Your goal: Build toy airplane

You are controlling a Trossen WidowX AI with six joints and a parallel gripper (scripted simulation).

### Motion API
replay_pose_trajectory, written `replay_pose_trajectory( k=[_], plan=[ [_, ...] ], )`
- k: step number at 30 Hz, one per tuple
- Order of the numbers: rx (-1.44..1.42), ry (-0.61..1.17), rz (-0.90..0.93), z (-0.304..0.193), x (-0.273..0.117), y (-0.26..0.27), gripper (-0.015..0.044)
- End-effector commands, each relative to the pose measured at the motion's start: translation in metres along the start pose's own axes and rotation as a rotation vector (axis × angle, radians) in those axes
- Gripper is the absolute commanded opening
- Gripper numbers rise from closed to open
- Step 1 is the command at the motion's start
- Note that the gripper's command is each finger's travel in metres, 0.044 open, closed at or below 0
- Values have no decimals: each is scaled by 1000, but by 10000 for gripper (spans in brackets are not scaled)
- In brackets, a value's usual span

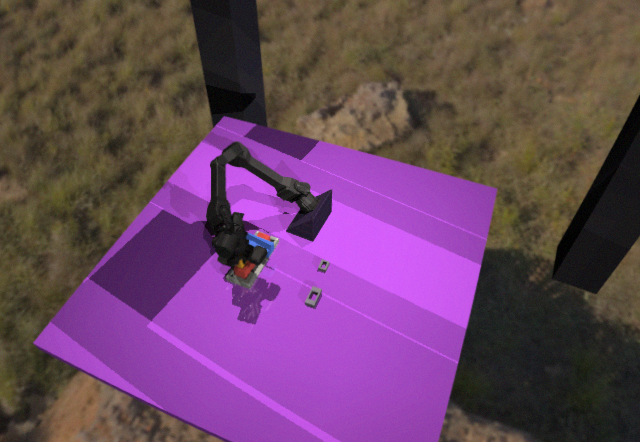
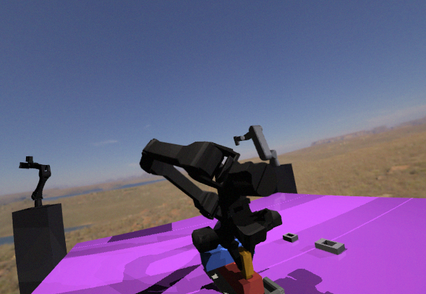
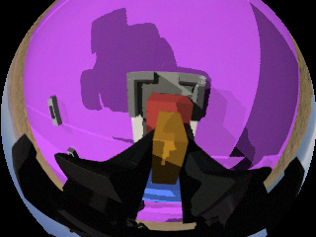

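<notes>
dry grassland surrounds the purple table (image 1: 361,354) (image 2: 375,225) (image 3: 212,35); the gripper (image 1: 242,261) (image 2: 245,255) (image 3: 168,134) pinches the yellow tail fin (image 1: 240,263) (image 2: 246,263) (image 3: 169,140) at the red fuselage (image 1: 244,270) (image 2: 252,284) (image 3: 169,104), which lies in the gray cradle (image 1: 249,284) (image 2: 273,285) (image 3: 131,94), blue wing (image 1: 262,242) (image 2: 217,258) (image 3: 163,193) across it.

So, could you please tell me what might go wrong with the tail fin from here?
The gripper is shut on the yellow tail fin, at the red fuselage. If its tab is slightly off the socket, pressing could jam it. The fingers also work close to the blue wing, so opening them might nudge it.
</notes>
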State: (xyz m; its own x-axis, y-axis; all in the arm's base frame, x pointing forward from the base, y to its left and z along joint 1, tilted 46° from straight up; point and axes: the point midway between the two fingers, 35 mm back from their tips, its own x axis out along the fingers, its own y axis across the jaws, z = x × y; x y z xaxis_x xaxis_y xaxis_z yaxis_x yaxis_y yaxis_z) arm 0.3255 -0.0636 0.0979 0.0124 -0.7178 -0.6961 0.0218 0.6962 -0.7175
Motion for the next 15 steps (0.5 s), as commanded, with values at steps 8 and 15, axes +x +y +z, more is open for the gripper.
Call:
replay_pose_trajectory(
  k=[8,15],
  plan=[
    [-9,3,-6,-2,2,0,65],
    [-2,2,0,-1,1,0,38]
  ],
)
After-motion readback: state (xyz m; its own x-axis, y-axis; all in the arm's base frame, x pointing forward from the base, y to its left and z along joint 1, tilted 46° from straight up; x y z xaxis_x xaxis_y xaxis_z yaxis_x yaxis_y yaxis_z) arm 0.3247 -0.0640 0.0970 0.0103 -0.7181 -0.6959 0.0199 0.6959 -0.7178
